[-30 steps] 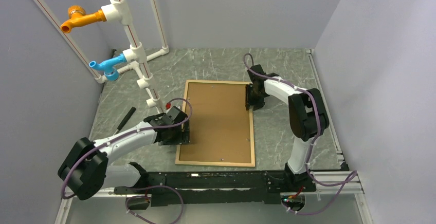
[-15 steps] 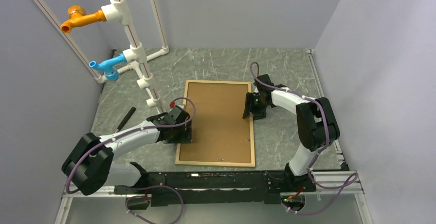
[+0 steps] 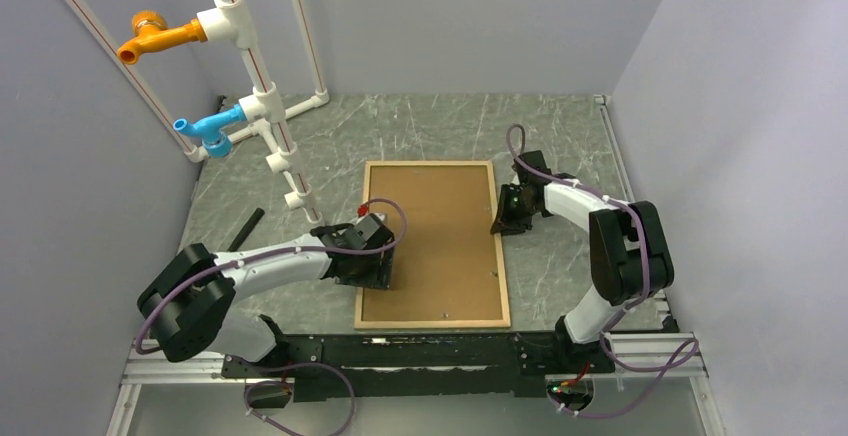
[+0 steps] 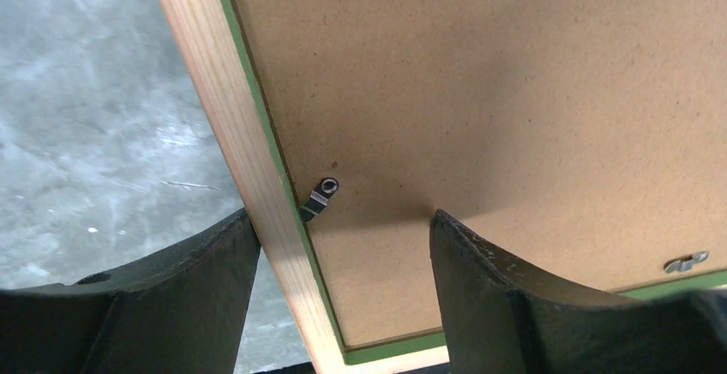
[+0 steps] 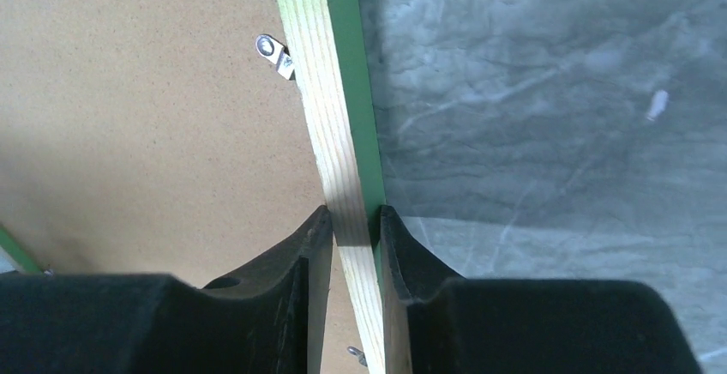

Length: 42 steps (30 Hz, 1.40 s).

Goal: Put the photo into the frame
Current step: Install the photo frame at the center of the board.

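Rigid, probably fragile pale-wood rectangular picture frame (image 5: pixel 324 117), best pinched edgewise: right gripper (image 5: pixel 353 220) clamps it, left gripper (image 4: pixel 343 228) straddles, fingers apart

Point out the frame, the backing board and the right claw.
frame (image 5: pixel 323 91), right wrist view, on its pale wood rail.
backing board (image 3: pixel 435 231), top view, on its bare brown middle.
right claw (image 5: pixel 351 220), right wrist view, midway between the fingertips pinching the rail.
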{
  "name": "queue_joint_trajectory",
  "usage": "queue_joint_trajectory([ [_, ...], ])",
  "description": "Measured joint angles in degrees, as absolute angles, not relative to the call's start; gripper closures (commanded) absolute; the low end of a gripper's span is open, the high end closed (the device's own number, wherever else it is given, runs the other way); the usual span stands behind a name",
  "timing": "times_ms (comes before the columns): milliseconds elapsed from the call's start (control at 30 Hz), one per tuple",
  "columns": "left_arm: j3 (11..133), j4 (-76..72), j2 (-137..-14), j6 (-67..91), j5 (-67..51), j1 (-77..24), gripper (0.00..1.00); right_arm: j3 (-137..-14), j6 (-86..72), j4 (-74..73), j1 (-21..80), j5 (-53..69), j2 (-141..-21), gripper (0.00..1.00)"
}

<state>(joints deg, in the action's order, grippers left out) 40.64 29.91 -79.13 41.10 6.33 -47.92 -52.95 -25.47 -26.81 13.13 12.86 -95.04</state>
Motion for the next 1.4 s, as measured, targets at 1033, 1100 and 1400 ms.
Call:
queue_joint_trajectory([
  [1033,56.0,33.6,-85.5,39.0,9.7,-50.8,0.04,-47.0,-24.4,-32.6,10.9,8.3,-85.5,0.32],
  [1100,57.8,33.6,-87.8,37.8,9.6,-48.8,0.04,-47.0,-24.4,-32.6,10.9,8.7,-85.6,0.31],
  [1400,65.6,33.6,-97.0,33.6,8.4,-39.1,0.07,-47.0,-24.2,-32.5,10.9,9.5,-86.7,0.32],
])
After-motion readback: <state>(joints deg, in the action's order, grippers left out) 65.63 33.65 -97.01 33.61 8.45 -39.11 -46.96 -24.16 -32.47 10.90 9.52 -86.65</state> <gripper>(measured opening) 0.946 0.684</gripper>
